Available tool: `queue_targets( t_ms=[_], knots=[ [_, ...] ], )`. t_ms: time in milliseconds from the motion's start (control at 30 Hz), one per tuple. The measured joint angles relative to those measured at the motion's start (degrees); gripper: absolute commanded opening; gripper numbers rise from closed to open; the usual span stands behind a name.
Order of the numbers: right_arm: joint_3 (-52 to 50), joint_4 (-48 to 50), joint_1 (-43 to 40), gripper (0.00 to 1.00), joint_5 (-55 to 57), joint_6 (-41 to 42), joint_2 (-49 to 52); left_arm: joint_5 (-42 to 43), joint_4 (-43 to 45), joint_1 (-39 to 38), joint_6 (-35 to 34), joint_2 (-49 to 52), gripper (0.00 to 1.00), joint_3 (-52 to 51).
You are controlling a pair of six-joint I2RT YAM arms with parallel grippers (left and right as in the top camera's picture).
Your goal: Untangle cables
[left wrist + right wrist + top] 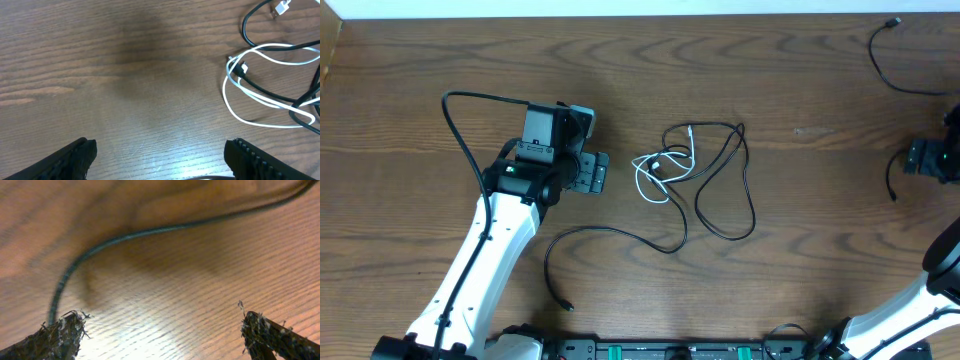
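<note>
A tangle of thin cables lies mid-table: a white cable (654, 174) looped through black cables (725, 185), with one black strand trailing to the lower left (582, 240). My left gripper (596, 172) is open and empty, just left of the tangle. In the left wrist view the white cable (245, 92) and black cable (270, 47) lie at the right, ahead of the open jaws (160, 157). Another black cable (892, 62) lies at the far right. My right gripper (920, 158) sits at the right edge; its jaws (160, 335) are open above a black cable (150, 232).
The table is brown wood (800, 270). A thick black arm cable (465, 125) loops over the left arm. A black rail with green parts (670, 350) runs along the front edge. A white wall strip borders the back.
</note>
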Motion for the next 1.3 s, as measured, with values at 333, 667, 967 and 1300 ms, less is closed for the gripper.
queue_targets(
  t_ms=[333,667,967,1300],
  knots=[
    [-5.9,8.2,-1.4,0.99,-0.4,-1.2,0.0,0.0,0.0,0.0,0.0,0.0,0.87,0.0],
    [-11.2,19.2,-1.5,0.99,-5.4,-1.4,-0.5,0.0,0.0,0.0,0.0,0.0,0.87,0.0],
    [-12.6,24.9,-1.5,0.98,-10.5,-0.8,1.0,0.0,0.0,0.0,0.0,0.0,0.87,0.0],
    [-10.2,38.7,-1.2,0.93,-16.5,3.4,8.4,0.0,0.0,0.0,0.0,0.0,0.87,0.0]
  ],
)
